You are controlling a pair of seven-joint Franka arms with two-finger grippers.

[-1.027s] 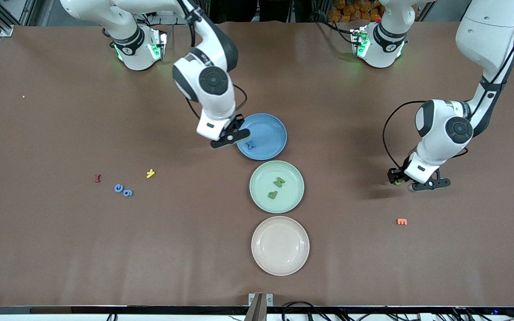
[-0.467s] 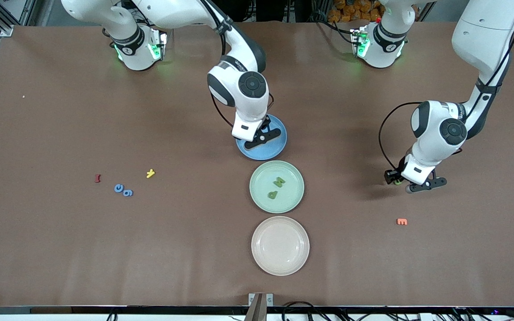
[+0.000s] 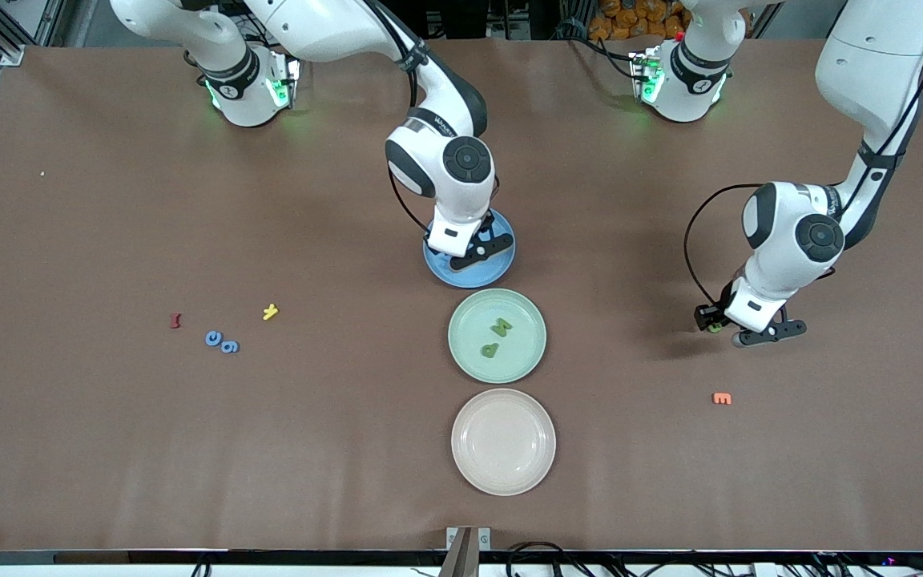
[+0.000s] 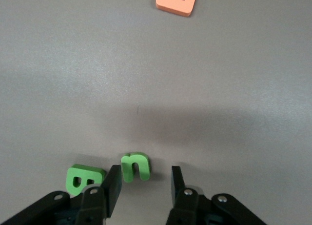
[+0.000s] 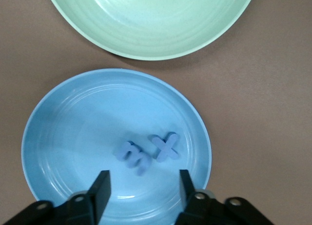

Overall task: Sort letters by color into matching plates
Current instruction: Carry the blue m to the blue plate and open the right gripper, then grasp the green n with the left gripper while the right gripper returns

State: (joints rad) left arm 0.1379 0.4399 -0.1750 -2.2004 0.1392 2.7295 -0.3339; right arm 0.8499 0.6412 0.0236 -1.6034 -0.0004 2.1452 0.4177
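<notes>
My right gripper (image 3: 473, 249) hangs open over the blue plate (image 3: 461, 276). In the right wrist view its jaws (image 5: 144, 187) are empty, and a blue letter (image 5: 132, 157) lies in the blue plate (image 5: 63, 137) beside a blue X (image 5: 165, 146). My left gripper (image 3: 742, 330) is low over the table at the left arm's end. It is open (image 4: 145, 184), with a green n (image 4: 135, 166) just ahead of its fingertips and a green B (image 4: 84, 178) beside one finger. The mint green plate (image 3: 521, 357) holds two green letters (image 3: 501, 326).
The cream plate (image 3: 503, 441) stands nearest the front camera. An orange E (image 3: 722, 398) lies nearer the camera than the left gripper. Toward the right arm's end lie two blue letters (image 3: 221, 343), a yellow one (image 3: 270, 312) and a red one (image 3: 175, 320).
My right gripper moved from the blue plate's edge to over its middle and opened, and a second blue letter now lies in the plate. My left gripper barely shifted.
</notes>
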